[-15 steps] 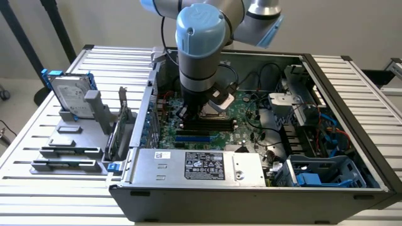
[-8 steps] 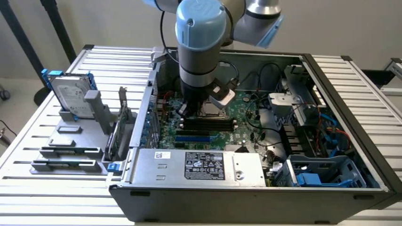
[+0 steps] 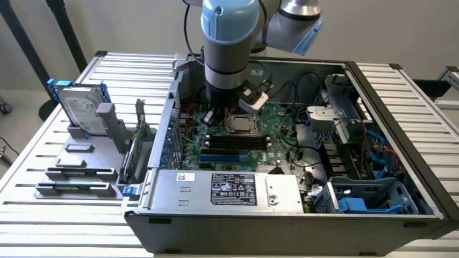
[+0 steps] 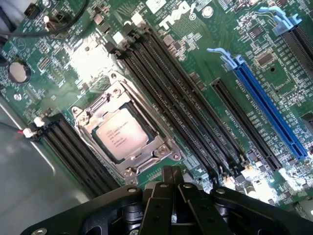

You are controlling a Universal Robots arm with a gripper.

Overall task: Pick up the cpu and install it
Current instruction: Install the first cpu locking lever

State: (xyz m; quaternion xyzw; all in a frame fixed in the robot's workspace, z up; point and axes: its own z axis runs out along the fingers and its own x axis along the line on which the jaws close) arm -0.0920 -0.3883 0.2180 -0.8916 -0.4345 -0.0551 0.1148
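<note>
I have the arm [image 3: 228,48] plunging straight down into the open computer case [image 3: 287,215], wrist low over the motherboard [image 4: 205,63]. Left of the case, the hard drive [image 3: 80,110] stands in grey holder blocks [image 3: 79,174] on the slatted table [image 3: 43,140]. From outside the arm hides the gripper; the wrist view shows it [image 4: 172,183] pinched together, holding nothing — the cpu [image 4: 121,135] sits in its socket frame [image 4: 124,132], beside the black memory slots [image 4: 176,98], just clear of the fingertips.
</note>
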